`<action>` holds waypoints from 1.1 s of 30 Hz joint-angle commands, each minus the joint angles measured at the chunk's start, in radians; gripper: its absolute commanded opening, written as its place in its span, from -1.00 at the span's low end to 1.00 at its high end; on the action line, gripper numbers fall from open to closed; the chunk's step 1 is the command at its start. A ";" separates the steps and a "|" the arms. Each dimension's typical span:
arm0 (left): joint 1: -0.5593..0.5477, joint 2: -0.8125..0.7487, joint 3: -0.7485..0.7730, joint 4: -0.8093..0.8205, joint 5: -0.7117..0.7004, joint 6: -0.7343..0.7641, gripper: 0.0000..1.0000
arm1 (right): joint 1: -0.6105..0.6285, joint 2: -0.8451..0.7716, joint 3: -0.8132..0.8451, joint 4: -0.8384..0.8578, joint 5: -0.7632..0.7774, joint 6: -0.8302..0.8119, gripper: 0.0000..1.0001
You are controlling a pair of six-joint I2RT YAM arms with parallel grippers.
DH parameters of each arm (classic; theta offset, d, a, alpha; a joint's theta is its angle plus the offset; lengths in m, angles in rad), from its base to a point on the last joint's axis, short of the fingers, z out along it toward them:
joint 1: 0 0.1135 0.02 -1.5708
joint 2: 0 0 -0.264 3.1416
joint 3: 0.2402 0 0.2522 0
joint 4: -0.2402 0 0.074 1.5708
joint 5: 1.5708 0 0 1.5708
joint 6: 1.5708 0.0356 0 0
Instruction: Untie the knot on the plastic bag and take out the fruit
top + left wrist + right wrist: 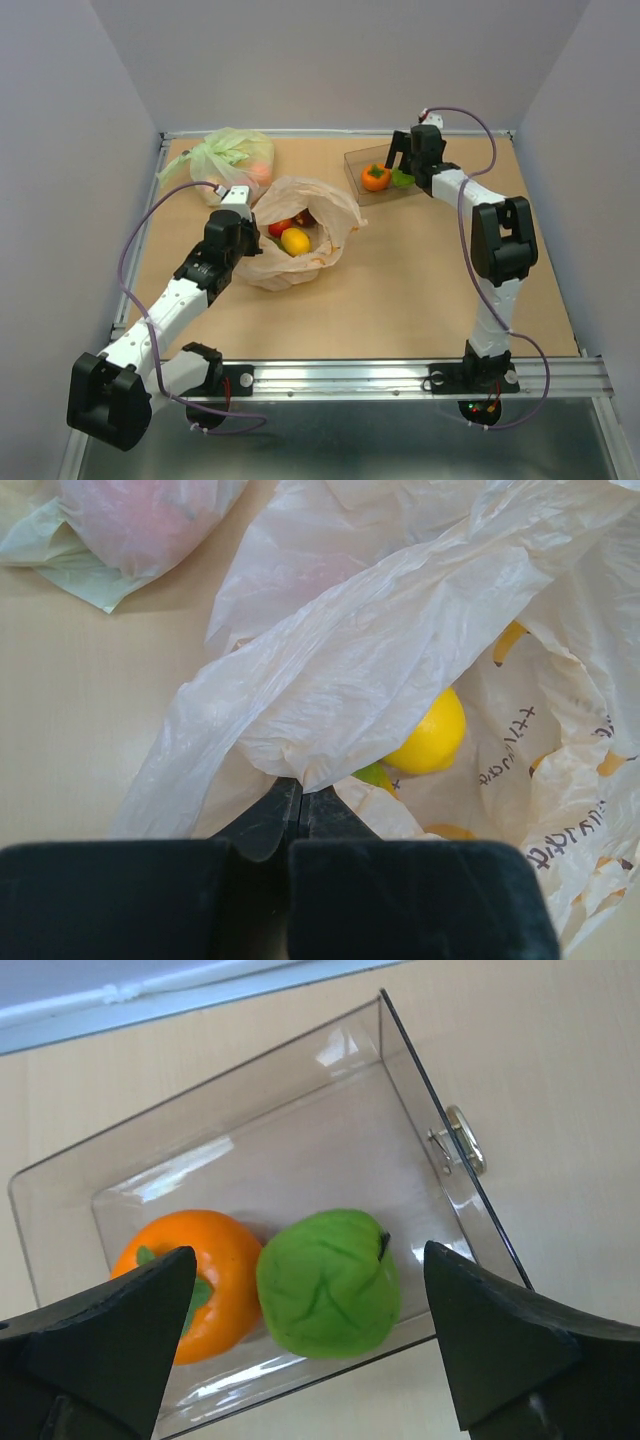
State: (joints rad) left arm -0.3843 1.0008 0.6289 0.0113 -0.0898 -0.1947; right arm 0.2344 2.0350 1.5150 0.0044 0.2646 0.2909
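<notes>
The pale peach plastic bag (330, 205) lies open mid-table; no knot shows. Inside it are a yellow lemon (295, 241), a red fruit (280, 227) and a dark one (303, 217). My left gripper (243, 212) is shut on the bag's left rim film (330, 690); the lemon (432, 735) shows under the film in the left wrist view, just past the shut fingertips (299, 792). My right gripper (400, 160) is open and empty above the clear box (352, 160), which holds an orange fruit with a green cap (225, 1260) and a green bell pepper.
A smaller light-green bag (232, 155) with pinkish fruit lies at the back left, close behind the peach bag, and shows in the left wrist view (130, 530). The clear box (300, 1110) has a metal latch (462, 1140) on its right side. Walls enclose the table.
</notes>
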 commanded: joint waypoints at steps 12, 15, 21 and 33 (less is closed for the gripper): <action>0.005 0.018 0.009 0.033 0.117 -0.028 -1.00 | 0.291 -0.427 -0.056 -0.081 -0.139 -0.154 0.79; 0.005 0.036 0.006 0.007 0.151 -0.078 -1.00 | 0.436 -0.488 -0.065 -0.115 -0.128 -0.170 0.57; 0.004 0.030 -0.023 -0.043 0.173 -0.176 -1.00 | 0.686 -0.506 -0.130 -0.142 -0.150 -0.139 0.37; 0.005 -0.025 -0.123 -0.080 0.180 -0.302 -1.00 | 0.766 -0.313 -0.305 -0.058 -0.105 0.047 -0.06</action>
State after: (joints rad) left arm -0.3840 1.0180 0.5407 -0.0608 0.0723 -0.4393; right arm 0.9966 1.6928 1.2343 -0.1272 0.1265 0.2798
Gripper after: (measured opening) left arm 0.026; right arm 0.488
